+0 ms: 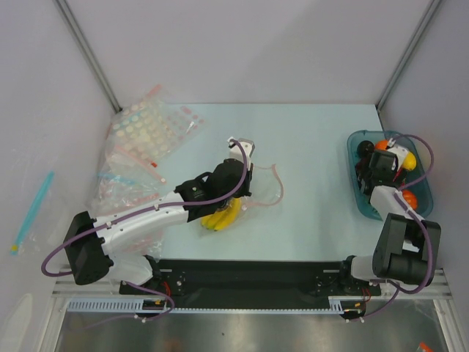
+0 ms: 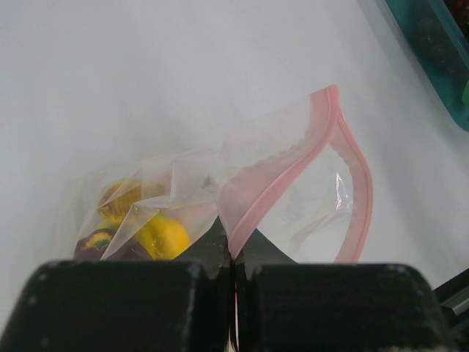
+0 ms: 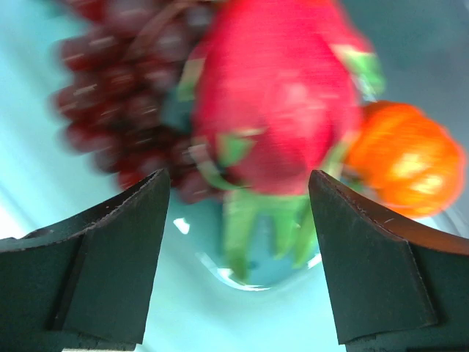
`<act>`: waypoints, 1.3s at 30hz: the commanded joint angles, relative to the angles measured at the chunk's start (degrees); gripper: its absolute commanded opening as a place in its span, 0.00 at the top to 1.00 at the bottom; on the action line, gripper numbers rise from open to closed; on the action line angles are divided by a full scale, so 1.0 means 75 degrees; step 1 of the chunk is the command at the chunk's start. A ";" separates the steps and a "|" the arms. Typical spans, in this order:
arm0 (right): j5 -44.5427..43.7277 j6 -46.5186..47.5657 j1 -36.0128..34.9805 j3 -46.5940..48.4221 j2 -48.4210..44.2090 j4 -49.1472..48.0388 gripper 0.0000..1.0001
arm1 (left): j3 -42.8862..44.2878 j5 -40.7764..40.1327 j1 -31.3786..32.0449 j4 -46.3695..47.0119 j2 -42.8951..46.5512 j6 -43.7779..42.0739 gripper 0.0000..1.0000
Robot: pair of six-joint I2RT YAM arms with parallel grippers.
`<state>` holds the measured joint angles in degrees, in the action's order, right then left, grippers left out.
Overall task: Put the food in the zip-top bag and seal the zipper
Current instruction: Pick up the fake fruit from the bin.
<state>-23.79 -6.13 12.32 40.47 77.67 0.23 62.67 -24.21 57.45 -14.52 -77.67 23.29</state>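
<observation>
Pinches the zipper [image 2: 293, 158] of the bag [image 2: 183, 194] in left gripper [image 2: 234, 253] jaws, likely propping its mouth open, with right gripper [image 3: 236, 187] jaws spread over the dragon fruit [image 3: 278, 95] right of the bag.

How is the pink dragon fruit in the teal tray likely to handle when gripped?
The dragon fruit looks smooth, so possibly slippery. Its rounded body could roll against the grapes and orange fruit. Its green scales may give the open right gripper uneven purchase.
</observation>
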 commanded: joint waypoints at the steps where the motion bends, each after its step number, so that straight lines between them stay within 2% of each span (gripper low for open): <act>1: -0.0342 0.0009 0.0467 0.0007 -0.0055 -0.0054 0.19 | 0.0187 -0.0265 -0.0031 0.0050 0.0207 -0.0187 1.00; 3: -0.0182 0.0090 0.0643 -0.0040 -0.0160 -0.0054 0.17 | 0.0175 -0.0253 -0.0031 0.0073 0.0254 -0.0187 1.00; 6: 0.0253 0.0348 0.0666 -0.0169 -0.0477 -0.0288 0.03 | 0.0140 -0.0230 -0.0031 0.0108 0.0301 -0.0187 1.00; 8: 0.0103 0.0302 0.0725 -0.0088 -0.0280 -0.0148 0.00 | 0.0139 -0.0206 -0.0031 0.0143 0.0278 -0.0187 1.00; 13: 0.0278 0.0208 0.0865 0.0136 0.0355 0.0193 0.00 | 0.0140 -0.0077 -0.0031 0.0108 0.0208 -0.0187 1.00; 18: 0.1179 0.0208 0.1369 0.0533 0.0869 0.0239 0.00 | 0.0163 -0.0124 -0.0031 0.0144 0.0079 -0.0199 1.00; 25: 0.1133 0.0243 0.1452 0.1705 0.2204 0.0661 0.01 | 0.0303 -0.0042 -0.0031 0.0097 -0.0132 -0.0222 1.00; 27: 0.1180 0.0325 0.1463 0.1916 0.2370 0.0521 0.07 | 0.0327 -0.0077 -0.0031 0.0073 -0.0156 -0.0222 1.00; 28: 0.1203 0.0360 0.1475 0.1986 0.2510 0.0497 0.13 | 0.0350 -0.0077 -0.0031 0.0050 -0.0167 -0.0222 1.00; 29: 0.1319 0.0395 0.1487 0.2068 0.2593 0.0474 0.42 | 0.0362 -0.0077 -0.0031 0.0038 -0.0168 -0.0234 0.99; 32: 0.1588 0.0559 0.1452 0.2326 0.2815 0.0567 0.81 | 0.0362 -0.0089 -0.0031 0.0050 -0.0168 -0.0246 1.00; 34: 0.1579 0.0560 0.1452 0.2245 0.2758 0.0486 1.00 | 0.0362 -0.0100 -0.0031 0.0038 -0.0168 -0.0246 1.00; 39: 0.1544 0.0431 0.1347 0.1999 0.2196 0.0473 1.00 | 0.0362 -0.0182 -0.0031 0.0015 -0.0133 -0.0257 1.00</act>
<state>-13.10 -2.55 22.96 56.14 97.17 3.95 62.96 -24.88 57.45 -14.57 -78.78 22.39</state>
